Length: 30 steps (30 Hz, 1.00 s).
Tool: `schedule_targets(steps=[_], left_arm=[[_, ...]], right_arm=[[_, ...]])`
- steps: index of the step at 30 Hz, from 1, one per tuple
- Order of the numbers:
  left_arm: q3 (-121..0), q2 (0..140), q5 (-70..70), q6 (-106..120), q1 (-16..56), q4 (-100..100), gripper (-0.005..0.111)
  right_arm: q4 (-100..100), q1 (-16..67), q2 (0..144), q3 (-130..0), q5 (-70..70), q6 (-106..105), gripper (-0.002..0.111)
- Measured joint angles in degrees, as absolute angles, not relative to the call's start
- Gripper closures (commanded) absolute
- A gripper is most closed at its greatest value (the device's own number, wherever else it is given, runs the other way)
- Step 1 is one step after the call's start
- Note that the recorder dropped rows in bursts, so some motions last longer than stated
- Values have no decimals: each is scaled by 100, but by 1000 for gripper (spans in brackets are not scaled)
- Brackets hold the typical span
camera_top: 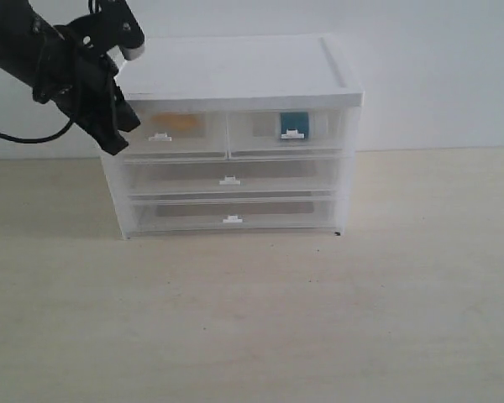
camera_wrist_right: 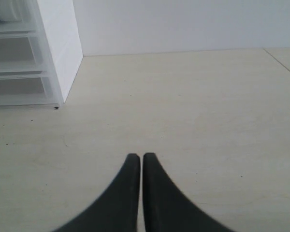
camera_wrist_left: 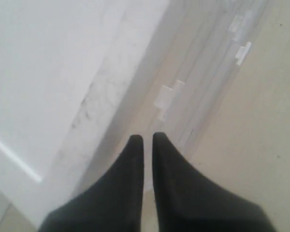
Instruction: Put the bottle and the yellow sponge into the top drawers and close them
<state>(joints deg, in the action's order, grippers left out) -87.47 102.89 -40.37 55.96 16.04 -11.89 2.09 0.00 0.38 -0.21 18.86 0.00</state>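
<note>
1. The small cylindrical bottle (camera_top: 294,122) with a teal-blue label sits inside the translucent white plastic top-right drawer (camera_top: 319,134). It shows through the front, just behind the small white tab handle (camera_top: 292,134).
2. The yellow sponge (camera_top: 178,122), a small yellow-orange foam block, lies inside the matching top-left drawer (camera_top: 193,138).
3. Both top drawers sit flush with the front of the white plastic cabinet (camera_top: 235,71), as do the two full-width drawers (camera_top: 277,176) below them.
4. The black left claw (camera_top: 118,138) is at the cabinet's upper left front corner, beside the top-left drawer. In the left wrist view its fingers (camera_wrist_left: 135,159) are nearly pressed together with only a thin slit between them, and they pinch nothing. Whether the tips touch the cabinet cannot be told.
5. The black right claw (camera_wrist_right: 137,155) is out over the bare light wooden table (camera_wrist_right: 193,111), well apart from the cabinet. Its fingers are almost together and hold nothing.
</note>
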Motion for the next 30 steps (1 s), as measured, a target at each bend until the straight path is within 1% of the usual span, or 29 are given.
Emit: schedule_targets(steps=[2, 5, 6, 8, 11, 12, 16, 19, 25, 26, 30], left_arm=[[-8747, 9857, -4505, 4419, 1604, -914, 102], [-8720, 9419, -4805, 2858, 1604, -226, 102], [-8573, 9139, -4830, 2050, 1604, 223, 102], [-8242, 8766, -4825, 1366, 1604, 648, 102], [-7712, 8276, -4552, 876, 1604, 940, 102], [-7284, 7865, -4199, 572, 1604, 1019, 102], [-6450, 6989, -3535, 118, 1604, 1049, 102], [-5452, 5873, -3140, -81, 1604, 1061, 102], [-4453, 4564, -3061, -352, 1604, 1065, 102], [-4226, 4168, -3109, -404, 1604, 1065, 102], [-3960, 3238, -3703, -671, 1604, 1049, 102]], right_arm=[[209, 0, 38, -21, 1886, 0, 108], [209, 0, 38, -21, 1886, 0, 108], [209, 0, 38, -21, 1886, 0, 108], [209, 0, 38, -21, 1886, 0, 108], [209, 0, 38, -21, 1886, 0, 108], [209, 0, 38, -21, 1886, 0, 108], [209, 0, 38, -21, 1886, 0, 108], [209, 0, 38, -21, 1886, 0, 108], [209, 0, 38, -21, 1886, 0, 108], [209, 0, 38, -21, 1886, 0, 108], [209, 0, 38, -21, 1886, 0, 108]])
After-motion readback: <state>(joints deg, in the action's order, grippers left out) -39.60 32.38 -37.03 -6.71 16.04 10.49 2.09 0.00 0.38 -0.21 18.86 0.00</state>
